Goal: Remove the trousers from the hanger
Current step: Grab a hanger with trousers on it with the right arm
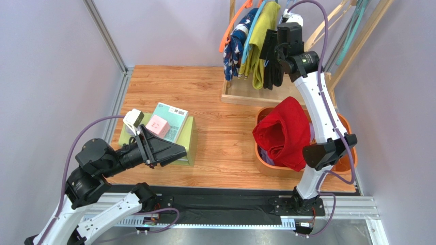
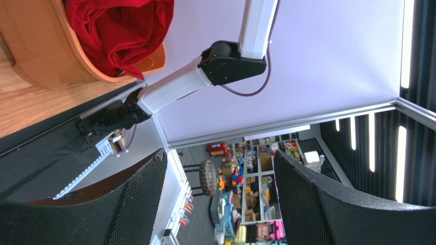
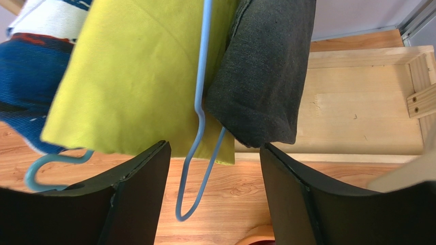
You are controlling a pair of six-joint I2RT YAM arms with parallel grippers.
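Right claw up at clothes rack, far right. Fingers well apart, gripping nothing. Black trousers and loop of blue hanger hang just ahead of gap. Yellow-green trousers just left of black, navy patterned pair left again; all three on rack. Red trousers heaped in orange basket, right side, bit of lilac pair showing under them. Left claw wide open, empty, above green box, near left.
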